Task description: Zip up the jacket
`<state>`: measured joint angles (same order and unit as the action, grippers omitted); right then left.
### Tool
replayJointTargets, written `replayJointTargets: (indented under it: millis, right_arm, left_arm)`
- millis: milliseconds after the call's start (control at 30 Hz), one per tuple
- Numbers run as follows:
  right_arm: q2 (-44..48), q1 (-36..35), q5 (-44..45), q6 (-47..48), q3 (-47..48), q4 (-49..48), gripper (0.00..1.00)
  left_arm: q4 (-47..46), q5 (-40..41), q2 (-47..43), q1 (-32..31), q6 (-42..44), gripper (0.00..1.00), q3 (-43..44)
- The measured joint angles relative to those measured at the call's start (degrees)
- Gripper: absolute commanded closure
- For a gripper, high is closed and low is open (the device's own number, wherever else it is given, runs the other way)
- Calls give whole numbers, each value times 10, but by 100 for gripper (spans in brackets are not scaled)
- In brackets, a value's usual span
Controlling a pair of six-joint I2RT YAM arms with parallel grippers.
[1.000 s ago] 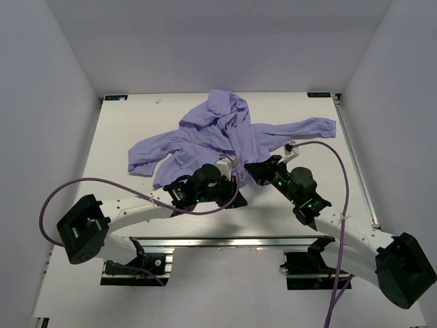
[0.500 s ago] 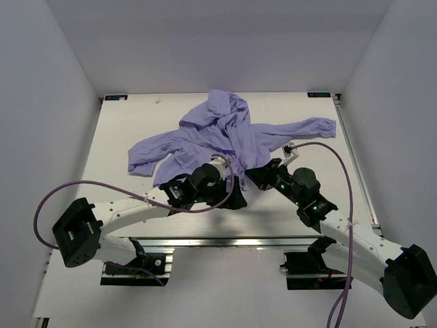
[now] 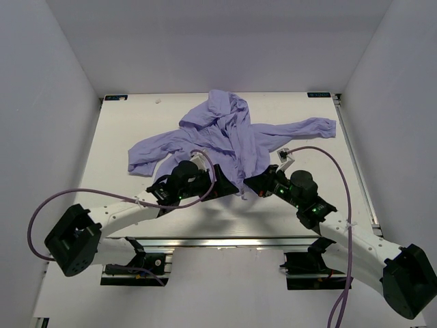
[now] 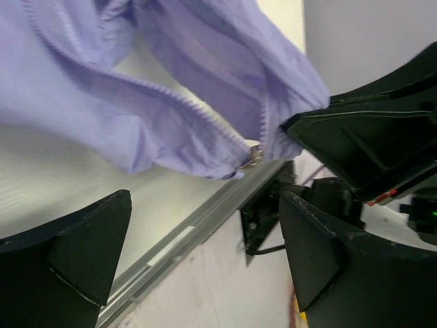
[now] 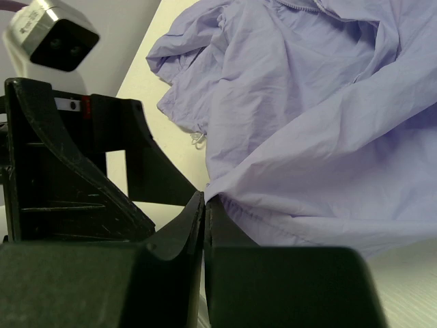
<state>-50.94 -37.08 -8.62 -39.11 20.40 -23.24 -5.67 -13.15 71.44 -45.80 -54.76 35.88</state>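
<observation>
at the near hem of the jacket [image 3: 232,137], my right pincer [image 5: 205,198] is clamped on fabric; my left pincer [image 4: 205,201] stands apart near the slider [image 4: 254,157]; zipping apparently all left.

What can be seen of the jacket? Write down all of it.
The jacket is lavender, of thin soft fabric, hooded and long-sleeved. It lies crumpled on the table, hood at the far side, sleeves spread to both sides. Two rows of zipper teeth meet at the metal pull down by the hem. The right gripper pinches the hem beside the pull; the open left gripper faces the pull without touching it.
</observation>
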Motion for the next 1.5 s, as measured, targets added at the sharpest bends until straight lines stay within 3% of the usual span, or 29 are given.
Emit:
replayJointTargets:
  millis: [267, 533, 767, 1067, 1300, 1500]
  right_arm:
    - [0, 0, -3, -15, -11, 0, 100]
    - [1, 0, 0, -33, -24, -6, 100]
    - [1, 0, 8, -42, -25, -11, 100]
    - [-4, 0, 12, -53, -25, -16, 100]
    - [-13, 1, 11, -60, -25, -28, 100]
    - [-11, 2, 12, -70, -25, -33, 100]
  left_arm:
    - [-174, -90, 82, 22, -69, 2, -40]
    - [-263, -123, 88, 22, -89, 22, -50]
    - [-272, -130, 96, 22, -85, 22, -50]
    - [-281, -137, 97, 22, -82, 36, -50]
    - [-304, -151, 112, 22, -83, 59, -50]
    - [-300, -147, 112, 17, -72, 62, -49]
